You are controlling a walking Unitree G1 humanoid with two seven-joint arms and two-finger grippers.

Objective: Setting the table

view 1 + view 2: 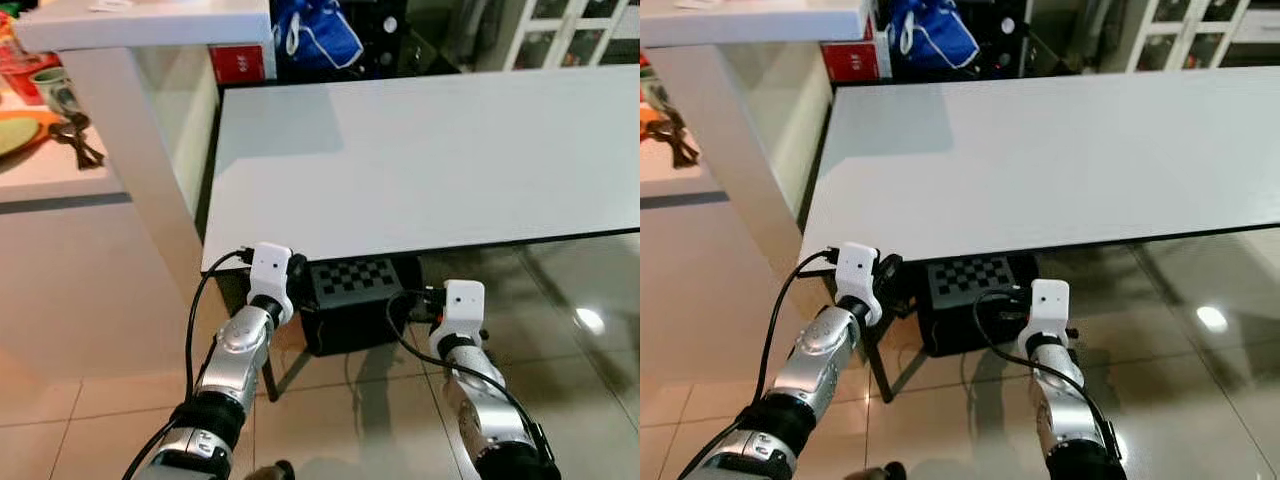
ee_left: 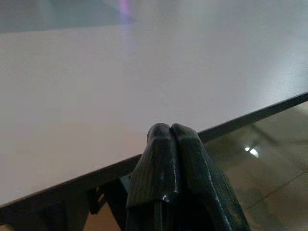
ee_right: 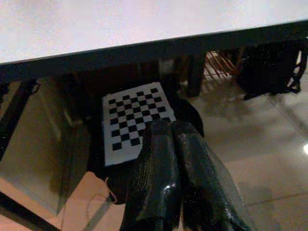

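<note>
Robot stands at the near edge of a white table [image 1: 430, 160], top bare, nothing laid on it yet. Both arms are held out low in front: left gripper [image 2: 172, 139] sits at the table's near left corner, fingers pressed together, holding nothing; right gripper [image 3: 172, 132] hangs just below the table edge, also closed and empty, aimed at a black box w/ a checkerboard panel [image 3: 135, 120] under the table. The tableware is well apart from the table, off to the robot's left on a lower counter [image 1: 60, 175] under a white shelf: cutlery [image 1: 75, 140], a mug [image 1: 55, 90], and part of a yellow-green plate [image 1: 20, 130] can be made out. Judging by this, the job is at its very start, i.e. the fetch step. Next move prob. calls for turning left toward the counter, opening a gripper and taking one item, then bringing it back to the table.
</note>
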